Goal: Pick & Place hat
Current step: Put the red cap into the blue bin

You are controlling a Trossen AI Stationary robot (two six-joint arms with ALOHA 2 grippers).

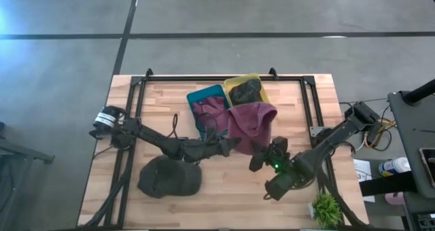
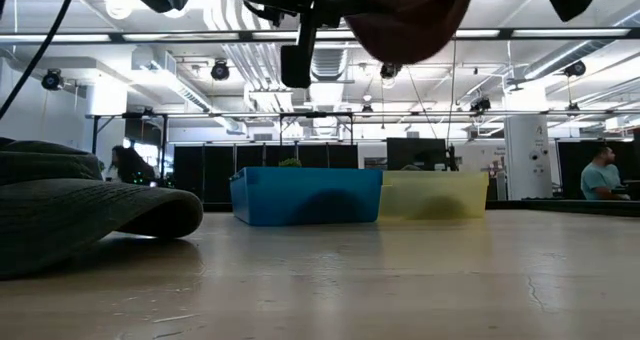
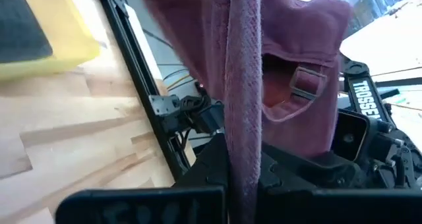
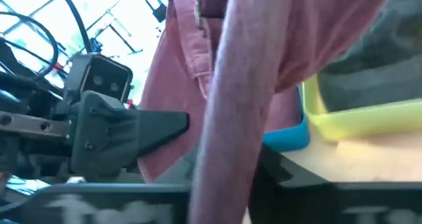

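Gripping one maroon hat [image 1: 250, 119], both claws [image 1: 231, 147] [image 1: 261, 156] clamp it above two bins [image 1: 228, 98].

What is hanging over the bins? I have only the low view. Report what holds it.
Observer: A maroon hat; the left tool and the right tool both grip it.
Operator: Tell me what the bins hold.
Observer: The blue bin holds maroon cloth; the yellow bin holds a dark item.
Operator: Place the grey hat.
Observer: The grey hat lies on the left arm's side, apart from both bins.
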